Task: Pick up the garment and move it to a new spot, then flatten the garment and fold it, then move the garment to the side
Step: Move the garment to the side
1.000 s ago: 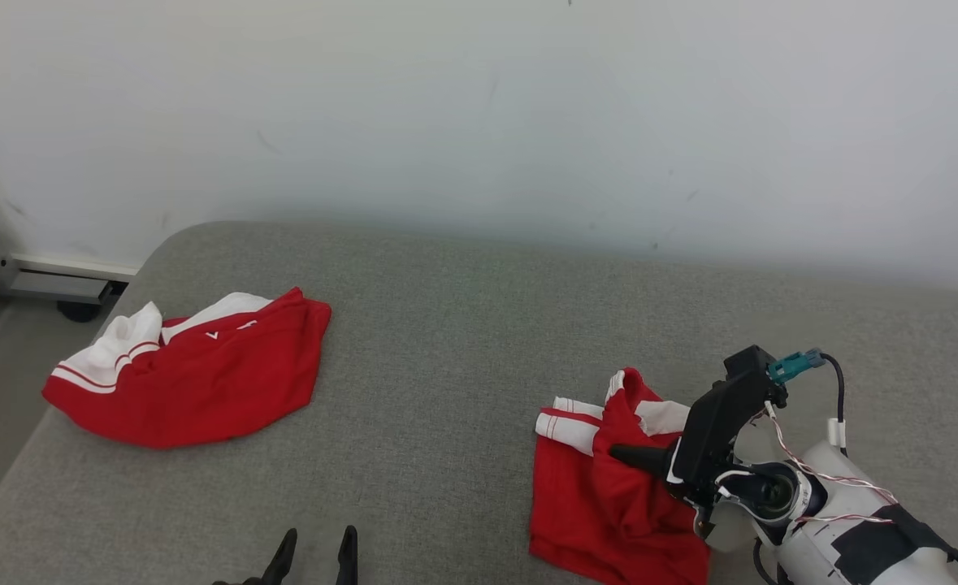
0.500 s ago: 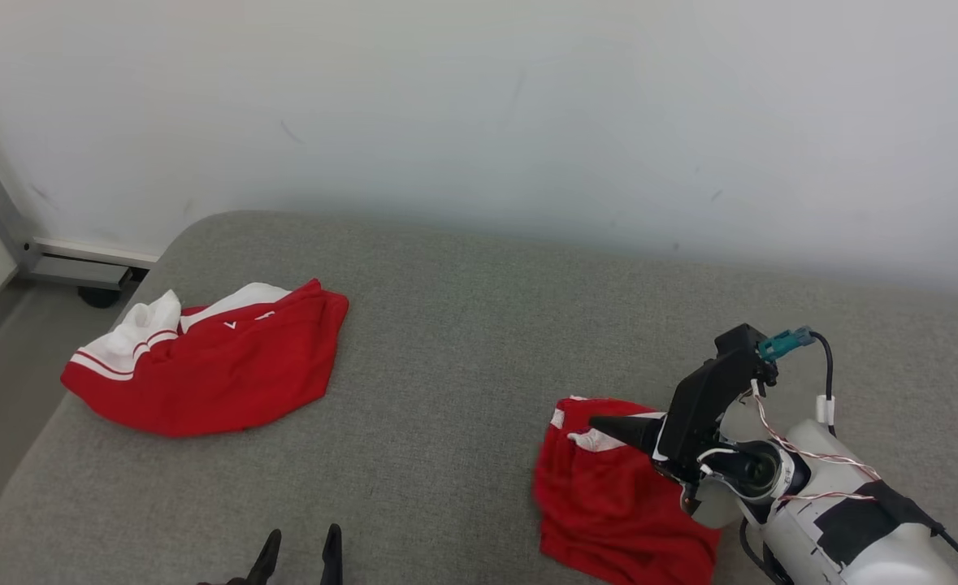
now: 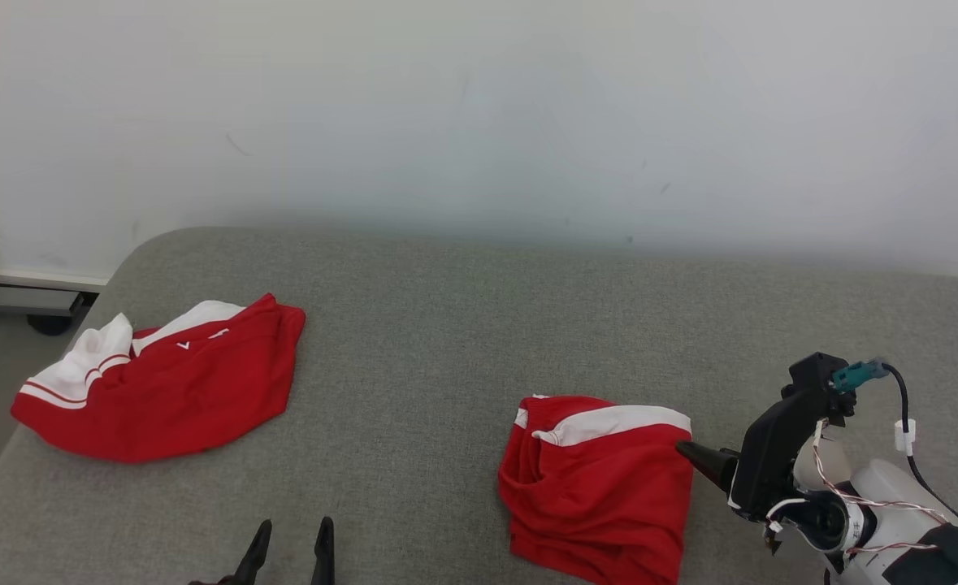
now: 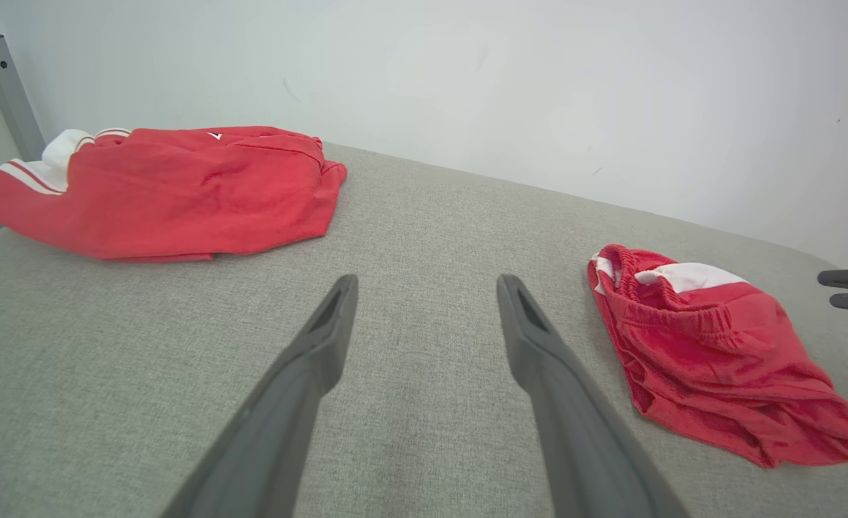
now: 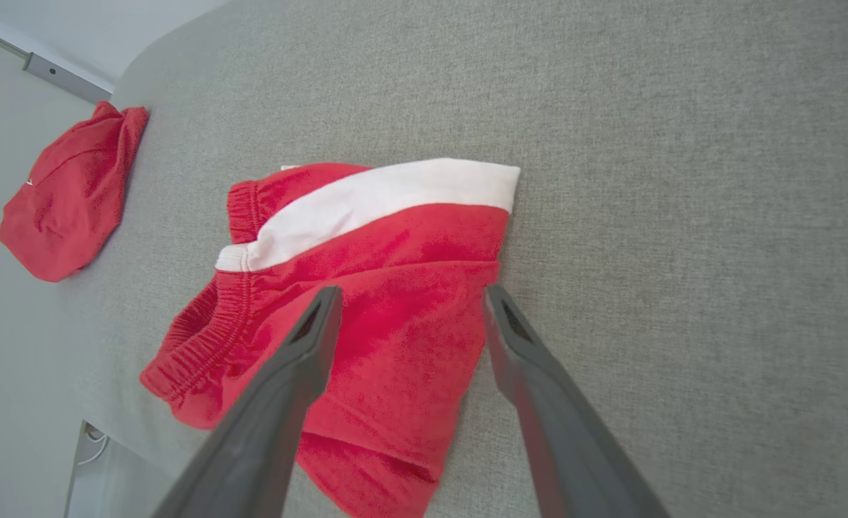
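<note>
The garment [image 3: 600, 487], red shorts with a white band, lies folded on the grey padded surface [image 3: 446, 341] at the right front. It also shows in the left wrist view [image 4: 711, 352] and the right wrist view [image 5: 388, 273]. My right gripper [image 3: 690, 451] stands open just off the garment's right edge, holding nothing. In the right wrist view its fingers [image 5: 413, 290] hover apart above the cloth's right side. My left gripper [image 3: 294, 524] is open and empty near the front edge, well left of the garment, fingers spread [image 4: 427, 280].
A second red and white garment [image 3: 162, 390] lies bunched at the far left of the surface [image 4: 172, 187]. A white wall stands behind. A metal frame foot [image 3: 23, 296] sits on the floor past the left edge. Bare grey surface lies between the two garments.
My right gripper has opened and let go of the garment, then drawn back to its right. The lifted flap now lies flat, white band on top. The head camera shifted.
</note>
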Tool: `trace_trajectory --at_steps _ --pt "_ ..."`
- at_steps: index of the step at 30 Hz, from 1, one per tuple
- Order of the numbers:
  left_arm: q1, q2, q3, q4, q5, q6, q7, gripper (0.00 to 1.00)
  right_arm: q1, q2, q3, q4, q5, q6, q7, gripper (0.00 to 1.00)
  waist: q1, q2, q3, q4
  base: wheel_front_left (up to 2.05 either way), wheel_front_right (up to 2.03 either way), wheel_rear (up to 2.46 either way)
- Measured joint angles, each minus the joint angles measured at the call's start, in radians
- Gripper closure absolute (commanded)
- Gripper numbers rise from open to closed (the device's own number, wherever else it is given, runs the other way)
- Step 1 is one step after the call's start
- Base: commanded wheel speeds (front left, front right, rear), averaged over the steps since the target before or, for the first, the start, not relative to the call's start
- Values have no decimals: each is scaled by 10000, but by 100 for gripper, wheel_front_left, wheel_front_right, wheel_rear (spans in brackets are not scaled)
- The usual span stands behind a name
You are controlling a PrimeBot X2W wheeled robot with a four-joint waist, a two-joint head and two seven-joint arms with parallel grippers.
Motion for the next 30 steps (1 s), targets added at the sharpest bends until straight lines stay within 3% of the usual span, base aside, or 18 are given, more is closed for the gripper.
trace_trajectory --at_steps 4,12,30 --pt "-2 104 -33 -92 157 4 -2 0 287 -318 234 -238 -426 65 -245 0 0 0 -1 -116 0 0 0" --pt "-48 121 -211 -345 579 73 -73 0 544 -351 708 -173 -974 15 -431 0 0 0 65 -2 0 0 0" --pt "-86 113 -151 -514 646 75 15 0 280 410 683 1423 -999 -481 -577 0 0 0 270 544 0 0 0"
